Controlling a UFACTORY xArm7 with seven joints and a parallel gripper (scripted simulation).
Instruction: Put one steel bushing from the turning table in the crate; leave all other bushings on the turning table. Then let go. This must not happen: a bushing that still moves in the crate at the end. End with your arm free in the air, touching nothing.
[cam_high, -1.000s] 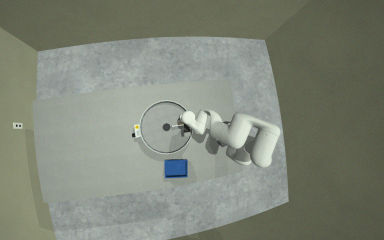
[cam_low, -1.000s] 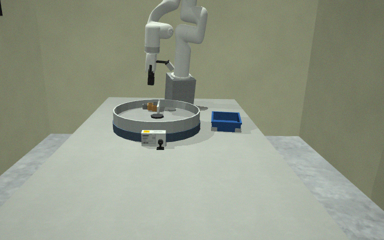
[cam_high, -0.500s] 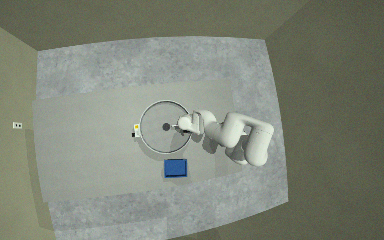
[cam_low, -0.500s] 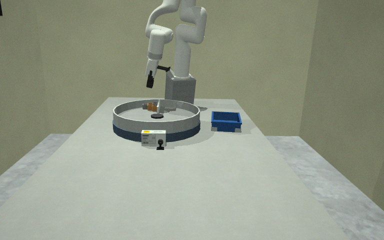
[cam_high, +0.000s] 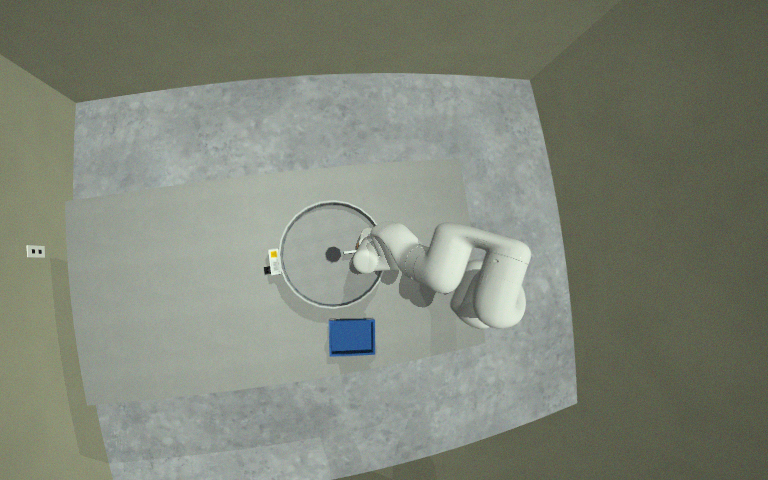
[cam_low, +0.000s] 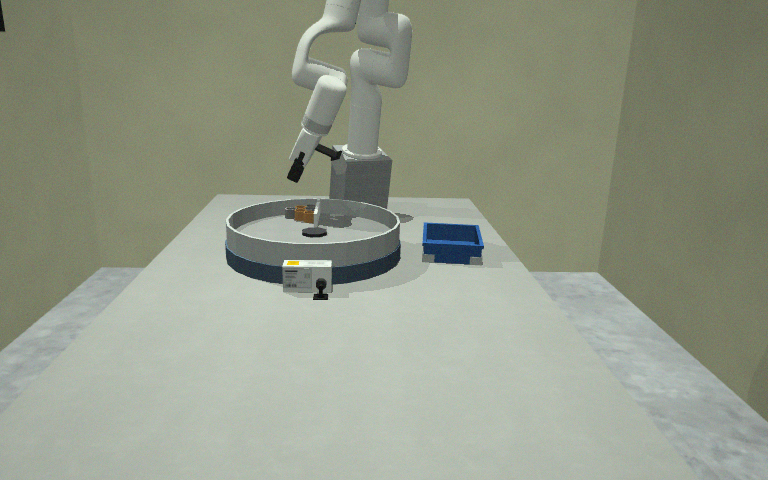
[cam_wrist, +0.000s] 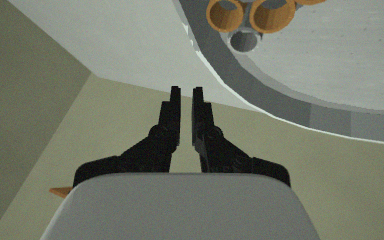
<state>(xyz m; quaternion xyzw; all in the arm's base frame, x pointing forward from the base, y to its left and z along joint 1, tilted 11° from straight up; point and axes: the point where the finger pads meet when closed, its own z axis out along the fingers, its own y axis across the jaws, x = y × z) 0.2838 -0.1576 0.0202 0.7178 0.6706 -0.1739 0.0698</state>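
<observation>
The round turning table (cam_low: 312, 237) with a grey rim stands mid-table; it also shows from above (cam_high: 330, 253). A cluster of bushings (cam_low: 304, 212) sits at its far side next to a white divider. In the wrist view two orange bushings (cam_wrist: 226, 14) (cam_wrist: 271, 14) lie beside one small steel bushing (cam_wrist: 243, 40) just inside the rim. My gripper (cam_wrist: 186, 99) (cam_low: 295, 171) is slightly open and empty. It hangs tilted in the air above the table's far left rim, apart from the bushings. The blue crate (cam_low: 452, 242) (cam_high: 351, 336) stands to the right of the turning table and looks empty.
A white control box (cam_low: 306, 275) with a black knob is fixed to the front of the turning table. A black hub (cam_low: 314, 231) marks its centre. The grey robot base (cam_low: 360, 178) stands behind the turning table.
</observation>
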